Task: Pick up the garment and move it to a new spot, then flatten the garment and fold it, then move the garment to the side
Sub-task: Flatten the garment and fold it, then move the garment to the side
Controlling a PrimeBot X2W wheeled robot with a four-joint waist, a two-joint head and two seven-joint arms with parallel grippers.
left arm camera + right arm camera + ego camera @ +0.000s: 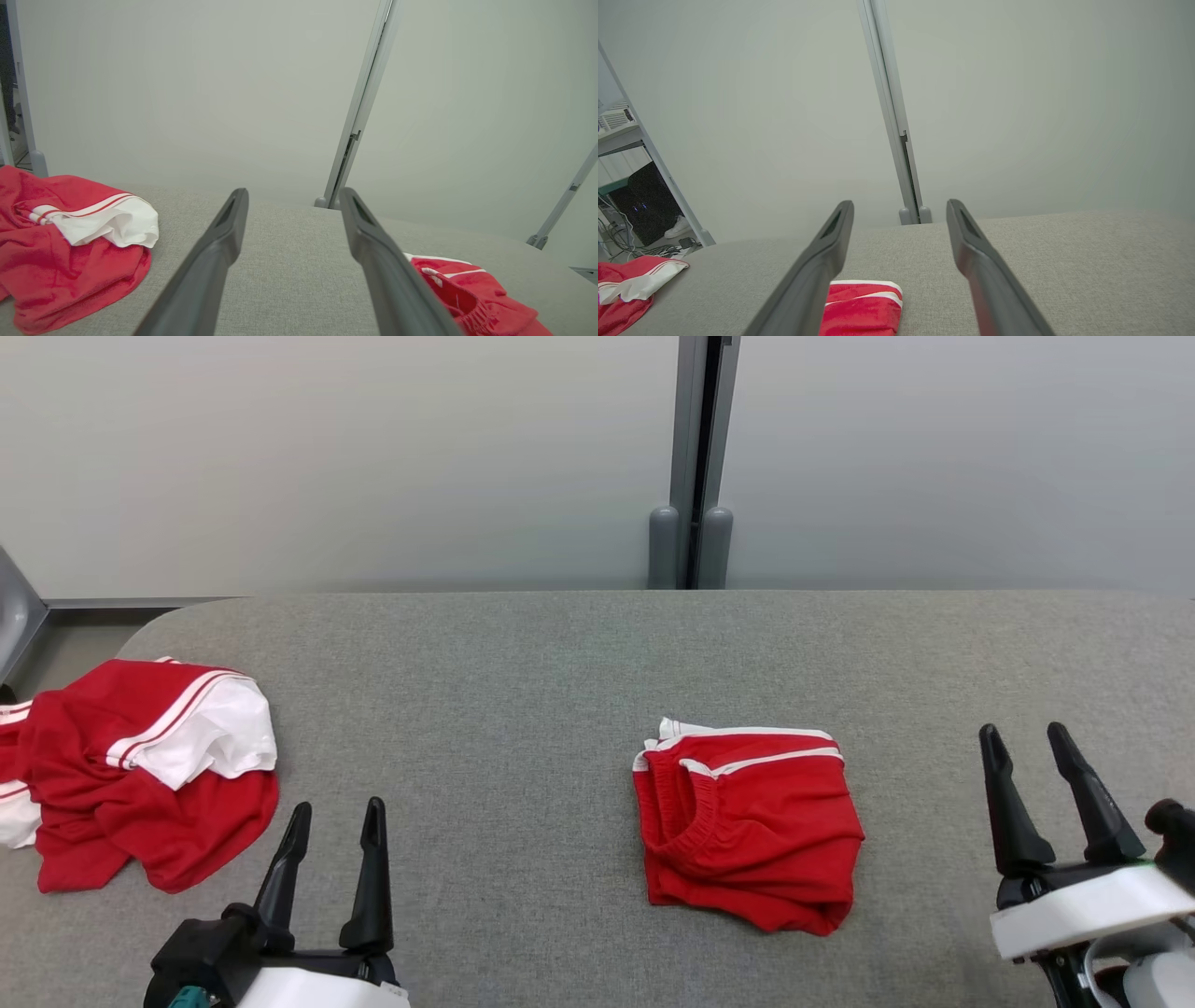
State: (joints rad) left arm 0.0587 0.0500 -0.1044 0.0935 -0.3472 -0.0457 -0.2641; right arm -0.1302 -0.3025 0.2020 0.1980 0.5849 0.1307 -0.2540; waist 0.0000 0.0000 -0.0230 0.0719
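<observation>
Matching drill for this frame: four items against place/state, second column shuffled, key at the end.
Column 1
1. folded garment
2. crumpled garment
3. left gripper
4. right gripper

Column 2
A. open, lower right of the head view
B. heaped, red and white, at the left end of the table
C. a neat red block, right of the table's middle
D. open, lower left of the head view

Pairs: 1-C, 2-B, 3-D, 4-A

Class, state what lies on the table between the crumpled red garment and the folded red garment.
Bare grey table in the head view, between crumpled garment and folded garment; the left pincer sits just nearer the robot.
</observation>
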